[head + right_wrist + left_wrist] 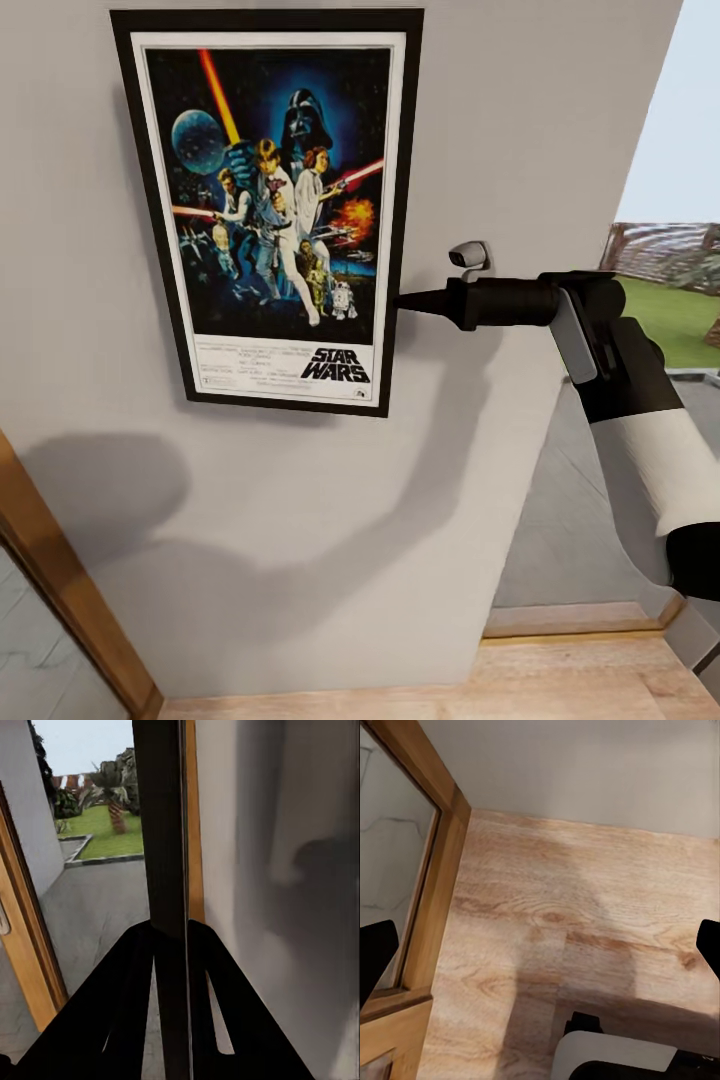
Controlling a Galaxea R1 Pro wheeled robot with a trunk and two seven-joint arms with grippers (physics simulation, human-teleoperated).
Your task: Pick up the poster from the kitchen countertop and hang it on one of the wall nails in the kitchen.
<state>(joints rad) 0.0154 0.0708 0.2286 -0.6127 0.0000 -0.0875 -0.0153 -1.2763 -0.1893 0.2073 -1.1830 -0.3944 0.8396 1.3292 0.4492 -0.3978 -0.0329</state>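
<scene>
Both fingers of the right gripper [402, 300] are pinched onto the poster's [275, 200] right edge, so it's closed on the frame, which is held in front of the grey wall [300, 540]. Through the right wrist cam the poster [165, 825] is just a dark slat between the fingers. Left gripper [540, 952] hangs wide open over the wood floor [577, 907], holding nothing.
</scene>
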